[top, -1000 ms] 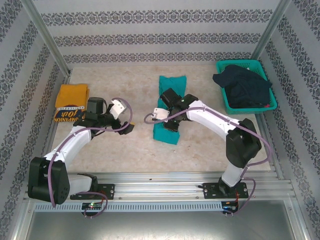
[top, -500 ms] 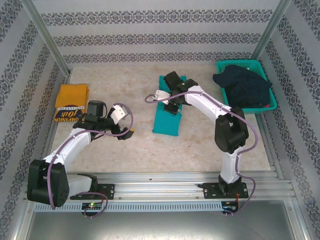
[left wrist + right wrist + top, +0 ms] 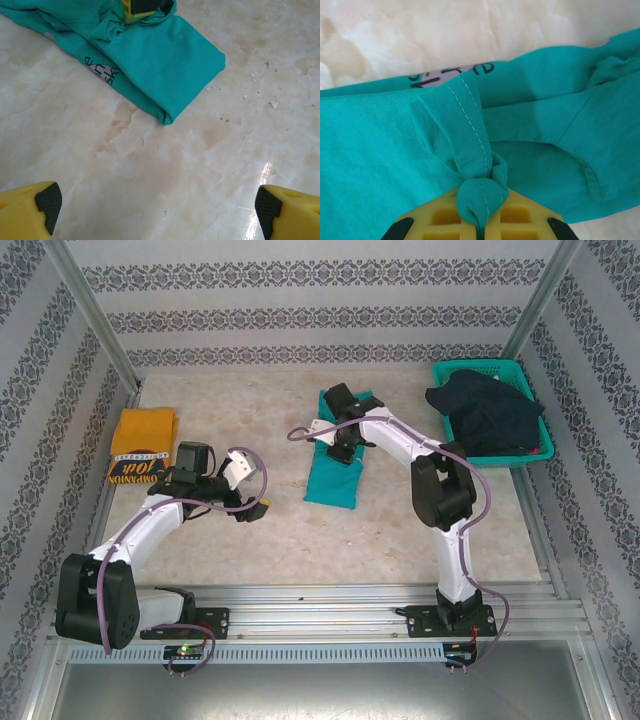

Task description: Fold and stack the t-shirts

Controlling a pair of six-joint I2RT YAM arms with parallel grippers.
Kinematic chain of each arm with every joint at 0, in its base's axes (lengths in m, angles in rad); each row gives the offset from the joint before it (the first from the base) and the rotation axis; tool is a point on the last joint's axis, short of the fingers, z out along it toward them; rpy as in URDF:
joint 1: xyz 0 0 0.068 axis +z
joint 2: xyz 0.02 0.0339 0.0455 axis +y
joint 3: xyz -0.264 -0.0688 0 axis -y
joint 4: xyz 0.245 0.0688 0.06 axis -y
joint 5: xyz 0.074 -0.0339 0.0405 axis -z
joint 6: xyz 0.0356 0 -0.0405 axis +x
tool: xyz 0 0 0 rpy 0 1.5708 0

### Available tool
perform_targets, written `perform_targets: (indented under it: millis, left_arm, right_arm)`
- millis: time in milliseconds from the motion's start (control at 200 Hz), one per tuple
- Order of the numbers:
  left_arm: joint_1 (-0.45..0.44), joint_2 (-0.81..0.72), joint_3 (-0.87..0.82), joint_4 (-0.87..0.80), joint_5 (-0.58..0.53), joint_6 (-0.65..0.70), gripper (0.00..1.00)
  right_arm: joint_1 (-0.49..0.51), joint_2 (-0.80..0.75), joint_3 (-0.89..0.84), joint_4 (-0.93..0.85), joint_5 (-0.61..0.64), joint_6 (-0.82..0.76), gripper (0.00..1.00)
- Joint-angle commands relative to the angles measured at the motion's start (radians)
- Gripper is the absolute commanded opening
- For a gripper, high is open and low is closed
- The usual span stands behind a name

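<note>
The teal-green t-shirt [image 3: 333, 480] lies as a long folded strip at the table's middle, dark lettering showing along one edge [image 3: 102, 72]. My right gripper [image 3: 345, 443] is over its far half, shut on a bunched, stitched hem of the shirt [image 3: 480, 200]. That hem stands up between the yellow fingers [image 3: 442, 217]. The left gripper [image 3: 262, 506] hovers open over bare table, to the left of the shirt's near end [image 3: 165, 65], with nothing between its fingertips [image 3: 47, 200]. A mustard-yellow t-shirt [image 3: 140, 440] lies folded at the far left, dark lettered band facing me.
A teal mesh basket [image 3: 480, 367] at the back right holds dark clothes [image 3: 485, 410]. Metal frame posts and patterned walls close in the table on three sides. Bare marble table [image 3: 300, 550] stretches between the shirt and the arm bases.
My right gripper has moved toward the far side carrying the teal hem, so the shirt's near end now lies shorter. The left gripper has drifted slightly nearer, still open.
</note>
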Motion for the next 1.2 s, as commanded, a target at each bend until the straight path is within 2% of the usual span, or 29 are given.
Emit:
perform_targets:
  millis: [0, 240, 450, 684, 874, 959, 989, 1019, 1119, 1194]
  left_arm:
    - [0.006, 0.002, 0.000, 0.001, 0.054, -0.007, 1.00]
    - [0.005, 0.022, 0.006, 0.006, 0.083, -0.021, 1.00]
    - [0.004, 0.023, -0.001, 0.027, 0.080, -0.033, 1.00]
    - [0.002, 0.025, -0.012, 0.043, 0.084, -0.049, 1.00]
    - [0.002, 0.021, -0.013, 0.036, 0.081, -0.049, 1.00]
    - [0.001, 0.021, -0.012, 0.038, 0.082, -0.056, 1.00]
    - [0.001, 0.021, -0.012, 0.041, 0.080, -0.061, 1.00]
    - [0.001, 0.020, -0.014, 0.044, 0.079, -0.064, 1.00]
    - [0.001, 0.021, -0.019, 0.064, 0.072, -0.085, 1.00]
    - [0.003, 0.022, -0.027, 0.088, 0.057, -0.110, 1.00]
  right_arm:
    - [-0.014, 0.027, 0.039, 0.045, 0.044, 0.004, 0.00]
    - [-0.022, 0.082, 0.104, 0.061, 0.046, 0.002, 0.00]
    - [-0.022, 0.076, 0.120, 0.085, -0.030, 0.005, 0.00]
    - [-0.025, 0.131, 0.174, 0.084, -0.008, 0.010, 0.00]
    - [-0.027, 0.188, 0.216, 0.082, 0.055, 0.016, 0.00]
    - [-0.028, 0.191, 0.219, 0.102, 0.108, 0.027, 0.16]
    - [-0.028, 0.187, 0.223, 0.103, 0.117, 0.029, 0.32]
    - [-0.028, 0.179, 0.224, 0.105, 0.121, 0.038, 0.41]
    - [-0.034, 0.135, 0.219, 0.116, 0.122, 0.083, 0.55]
    - [-0.035, 0.071, 0.175, 0.154, 0.143, 0.128, 0.61]
